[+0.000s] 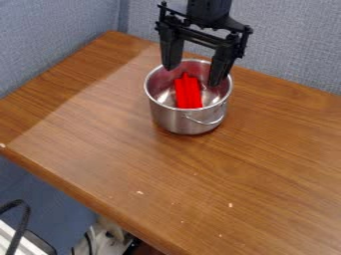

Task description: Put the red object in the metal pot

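The metal pot [170, 116] stands on the wooden table, round and shiny with a small handle at its front. The red object [188, 92] lies inside the pot, leaning from the bottom toward the far wall. My gripper [196, 68] hangs over the pot's far rim, black, with its two fingers spread wide on either side of the red object's upper end. The fingers do not close on the red object.
The wooden table [120, 139] has its front-left edge running diagonally, with the floor and cables below it. A blue-grey wall stands behind the table at the back left and back right.
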You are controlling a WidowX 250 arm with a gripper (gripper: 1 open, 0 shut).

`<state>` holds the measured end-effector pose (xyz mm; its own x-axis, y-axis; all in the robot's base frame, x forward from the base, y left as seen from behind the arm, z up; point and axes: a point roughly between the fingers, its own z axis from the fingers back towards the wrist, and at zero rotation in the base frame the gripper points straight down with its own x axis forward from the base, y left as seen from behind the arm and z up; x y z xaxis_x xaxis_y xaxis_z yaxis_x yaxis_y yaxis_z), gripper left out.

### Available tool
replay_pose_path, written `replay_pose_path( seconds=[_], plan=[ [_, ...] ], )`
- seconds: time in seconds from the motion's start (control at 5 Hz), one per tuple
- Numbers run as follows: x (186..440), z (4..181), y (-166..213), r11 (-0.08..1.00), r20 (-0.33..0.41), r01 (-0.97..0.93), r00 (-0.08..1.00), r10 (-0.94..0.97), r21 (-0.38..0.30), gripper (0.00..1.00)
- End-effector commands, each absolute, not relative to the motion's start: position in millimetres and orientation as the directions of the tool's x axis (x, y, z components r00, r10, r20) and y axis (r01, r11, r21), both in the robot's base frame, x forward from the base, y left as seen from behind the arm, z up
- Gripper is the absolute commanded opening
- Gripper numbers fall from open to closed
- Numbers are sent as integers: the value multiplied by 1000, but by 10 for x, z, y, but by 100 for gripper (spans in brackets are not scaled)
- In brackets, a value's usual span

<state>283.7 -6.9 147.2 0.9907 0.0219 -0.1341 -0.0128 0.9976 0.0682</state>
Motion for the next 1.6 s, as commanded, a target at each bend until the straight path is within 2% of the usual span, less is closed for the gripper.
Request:
replay_pose_path(
  seconds=[0.0,1.0,1.4],
  plan=[
    [2837,1653,-86,997,-72,-3,997,9,76,100],
    [2830,1525,-97,995,-109,12,994,0,102,100],
    [2835,1561,-32,994,-102,7,995,5,111,100]
  ],
)
